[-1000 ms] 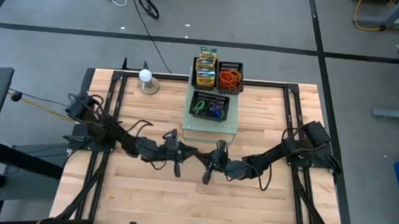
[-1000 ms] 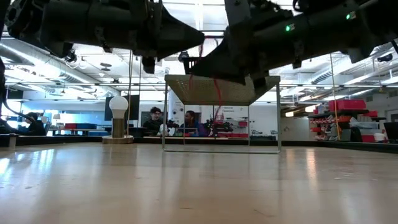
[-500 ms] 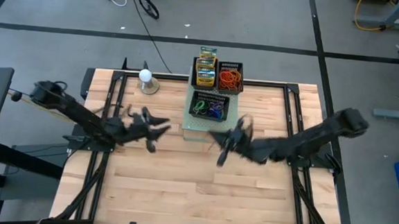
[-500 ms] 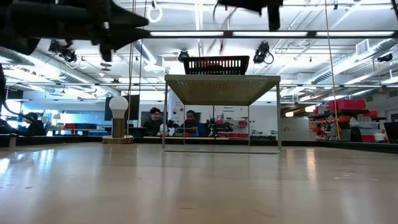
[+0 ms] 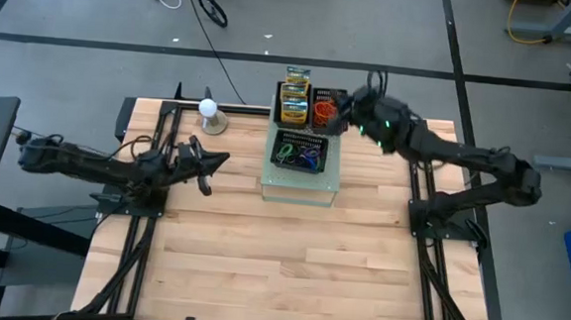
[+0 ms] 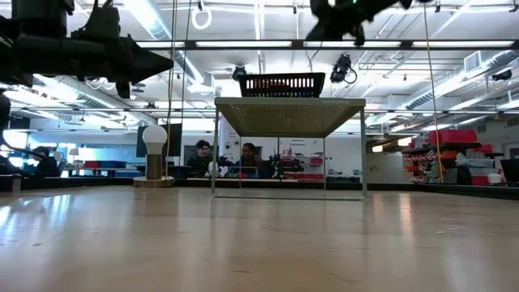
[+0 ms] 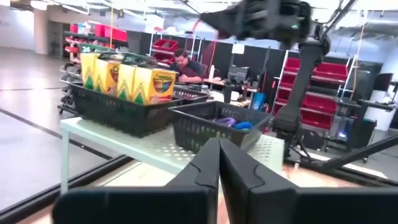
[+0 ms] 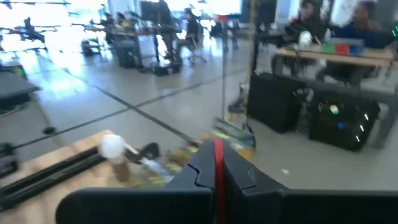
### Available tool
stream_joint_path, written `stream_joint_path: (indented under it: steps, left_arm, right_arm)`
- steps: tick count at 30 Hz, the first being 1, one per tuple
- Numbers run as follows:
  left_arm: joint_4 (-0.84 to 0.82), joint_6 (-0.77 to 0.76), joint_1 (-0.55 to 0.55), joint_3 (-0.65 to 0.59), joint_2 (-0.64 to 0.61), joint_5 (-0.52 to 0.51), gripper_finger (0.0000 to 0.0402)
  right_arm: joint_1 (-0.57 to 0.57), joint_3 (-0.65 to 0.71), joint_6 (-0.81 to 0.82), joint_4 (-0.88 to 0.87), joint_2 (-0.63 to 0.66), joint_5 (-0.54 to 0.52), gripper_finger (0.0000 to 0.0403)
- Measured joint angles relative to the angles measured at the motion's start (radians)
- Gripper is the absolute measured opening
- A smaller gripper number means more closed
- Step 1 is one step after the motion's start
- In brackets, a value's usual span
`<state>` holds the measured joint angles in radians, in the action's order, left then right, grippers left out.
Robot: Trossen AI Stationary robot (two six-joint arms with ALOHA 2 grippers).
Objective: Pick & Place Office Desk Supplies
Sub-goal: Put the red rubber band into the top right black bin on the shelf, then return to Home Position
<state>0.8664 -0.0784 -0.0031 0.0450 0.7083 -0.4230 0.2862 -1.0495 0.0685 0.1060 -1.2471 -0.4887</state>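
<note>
The right hand (image 5: 353, 110) is up at the far side of the tabletop (image 5: 279, 269), just beside the far-right basket (image 5: 332, 92), which holds a heap of orange and red rubber bands (image 5: 329, 111). Its fingers (image 8: 239, 177) are pressed together, and a thin red strip runs up between them. This looks like a red rubber band (image 8: 217, 155) pinched in the grip.

The step in hand appears to be dropping this band in with the others. The basket sits on a small pale green stand (image 5: 301, 186). The crayon boxes (image 5: 294, 101) stand in the basket to its left, and a nearer basket (image 5: 300, 134) holds green, blue and purple bands.

To do it well, the hand should be centred over the heap rather than over the rim. It should go down only a little, so the fingers stay clear of the basket wall. It should then open wide, because a thin band tends to cling to one finger or snag. A light band dropped from high up may also drift into the crayon basket.

The left hand (image 5: 206, 165) waits on the left, over bare wood and near the white ball lamp (image 5: 208, 109). Its fingers (image 7: 239, 174) are closed on nothing.
</note>
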Motion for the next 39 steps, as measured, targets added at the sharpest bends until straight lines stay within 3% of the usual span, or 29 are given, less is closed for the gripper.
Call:
stream_joint_path:
  steps: [6, 13, 25, 29, 33, 36, 39]
  left_arm:
    - [-0.140, -0.009, 0.139, 0.000, -0.109, 0.160, 0.0007]
    - [-0.282, 0.011, 0.182, 0.000, -0.221, 0.171, 0.0007]
    - [-0.518, 0.034, 0.182, 0.000, -0.466, 0.147, 0.0007]
    - [-0.583, 0.039, 0.181, 0.000, -0.531, 0.146, 0.0007]
    - [-0.672, 0.051, 0.179, 0.000, -0.596, 0.162, 0.0007]
    - [-0.740, 0.053, 0.179, 0.000, -0.640, 0.207, 0.0007]
    - [-0.721, 0.051, 0.179, -0.035, -0.675, 0.253, 0.0005]
  right_arm:
    - [0.205, 0.001, 0.083, 0.002, -0.104, 0.188, 0.0000]
    - [0.271, 0.001, 0.140, -0.014, -0.201, 0.253, 0.0016]
    - [0.274, 0.001, 0.146, -0.143, -0.146, 0.231, 0.0202]
    - [0.249, 0.001, 0.032, -0.158, -0.081, 0.258, 0.0233]
    - [0.180, 0.003, -0.052, -0.279, 0.036, 0.344, 0.0192]
    - [0.109, 0.074, -0.109, -0.307, 0.126, 0.410, 0.0115]
    - [0.023, 0.210, -0.154, -0.214, 0.214, 0.465, 0.0027]
